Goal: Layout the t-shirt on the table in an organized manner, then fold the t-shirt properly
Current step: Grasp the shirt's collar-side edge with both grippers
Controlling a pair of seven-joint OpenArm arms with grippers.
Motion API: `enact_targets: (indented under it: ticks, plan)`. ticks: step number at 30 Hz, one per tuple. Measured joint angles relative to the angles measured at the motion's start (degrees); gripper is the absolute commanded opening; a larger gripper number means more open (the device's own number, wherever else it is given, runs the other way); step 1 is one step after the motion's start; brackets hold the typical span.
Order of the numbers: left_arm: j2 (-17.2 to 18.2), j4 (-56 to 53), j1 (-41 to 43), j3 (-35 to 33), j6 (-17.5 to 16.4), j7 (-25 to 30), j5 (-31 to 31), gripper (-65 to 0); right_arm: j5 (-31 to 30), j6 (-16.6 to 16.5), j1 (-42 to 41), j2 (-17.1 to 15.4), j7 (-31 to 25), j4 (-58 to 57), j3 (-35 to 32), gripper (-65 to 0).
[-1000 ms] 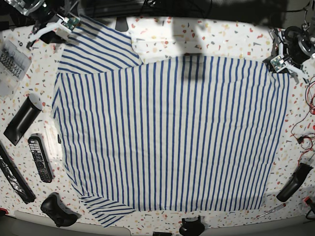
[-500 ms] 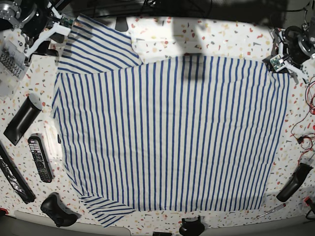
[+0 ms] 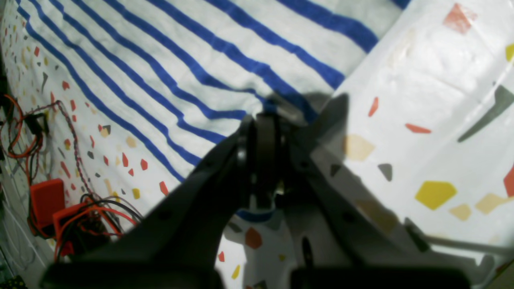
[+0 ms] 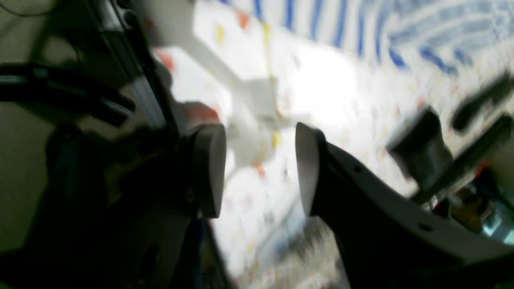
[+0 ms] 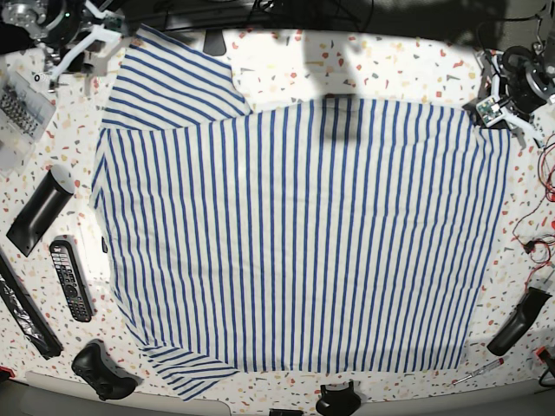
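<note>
The striped t-shirt [image 5: 295, 234] lies spread flat on the speckled table [image 5: 390, 61], one sleeve at the top left and one at the bottom left. My left gripper [image 5: 487, 111] sits at the shirt's top right corner. In the left wrist view the left gripper [image 3: 263, 120] is shut on the t-shirt [image 3: 180, 60] edge, and the stripes pucker toward the tips. My right gripper [image 5: 94, 45] hovers just beyond the top-left sleeve, apart from the cloth. In the blurred right wrist view the right gripper [image 4: 257, 168] is open and empty, with the shirt [image 4: 341, 24] far off.
On the left lie a black block [image 5: 39, 212], a remote [image 5: 69, 279], a long black bar [image 5: 26, 312] and a game controller [image 5: 104, 371]. On the right are red wires [image 5: 542, 234], a black handle [image 5: 519, 321] and a screwdriver [image 5: 477, 374]. Red boxes with cables [image 3: 48, 200] lie beside the shirt.
My right gripper has moved down and sideways, near the top-left sleeve. The shirt and my left gripper have not moved.
</note>
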State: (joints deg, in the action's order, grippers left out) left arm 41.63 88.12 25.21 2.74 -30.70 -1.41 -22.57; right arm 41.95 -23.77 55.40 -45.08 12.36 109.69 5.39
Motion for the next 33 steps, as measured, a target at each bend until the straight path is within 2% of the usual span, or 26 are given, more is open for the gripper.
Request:
enact_targets:
  ticks: [5,11,17,18,21,25,30,33]
  plan:
    - [0.0,0.0,0.0,0.0,0.0,0.0,0.0,-65.0,4.5,6.5,-8.8,0.2,5.9,-2.9,-12.3,-38.5]
    - [0.0,0.0,0.0,0.0,0.0,0.0,0.0,-65.0,4.8,6.9,-14.5,0.0,6.9,-3.0,-19.5,-38.5]
    - [0.0,0.0,0.0,0.0,0.0,0.0,0.0,-65.0,5.5,6.8,-15.8,0.3,6.9,-3.1,-23.3,-38.5]
    - [0.0,0.0,0.0,0.0,0.0,0.0,0.0,-65.0,7.4,5.8,-15.9,0.4,6.9,-3.1,-23.8,-38.5]
    - [0.0,0.0,0.0,0.0,0.0,0.0,0.0,-65.0,7.8,1.8,-15.9,0.5,6.7,-3.1,-24.2,-38.5]
    - [0.0,0.0,0.0,0.0,0.0,0.0,0.0,-65.0,7.7,0.8,-16.4,0.5,6.5,-3.1,-24.2,-38.7]
    - [0.0,0.0,0.0,0.0,0.0,0.0,0.0,-65.0,7.4,-5.0,-18.9,0.5,6.1,-3.1,-24.4,-52.9]
    - [0.0,0.0,0.0,0.0,0.0,0.0,0.0,-65.0,4.5,-6.9,-20.9,0.5,5.9,-3.1,-24.4,-53.8]
